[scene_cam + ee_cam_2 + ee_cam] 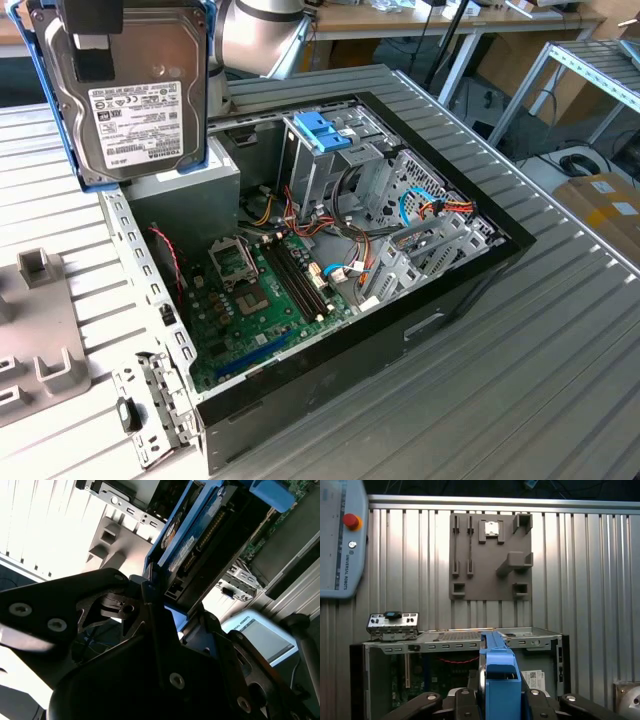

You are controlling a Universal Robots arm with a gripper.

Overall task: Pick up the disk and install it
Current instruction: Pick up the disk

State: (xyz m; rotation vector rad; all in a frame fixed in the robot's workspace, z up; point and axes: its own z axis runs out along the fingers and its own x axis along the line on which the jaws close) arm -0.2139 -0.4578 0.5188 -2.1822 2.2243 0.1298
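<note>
One disk [140, 95], upright, clamped between two fingers [95, 58], above one open computer case [420, 335]

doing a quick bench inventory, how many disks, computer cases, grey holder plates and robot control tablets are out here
disk: 1
computer case: 1
grey holder plate: 1
control tablet: 1
total: 4

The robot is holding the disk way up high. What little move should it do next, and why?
Probably carry the disk sideways toward the metal cage in the open computer. The fingers are shut on the disk, which hangs high above, to the exterior view's left of that cage.
</note>
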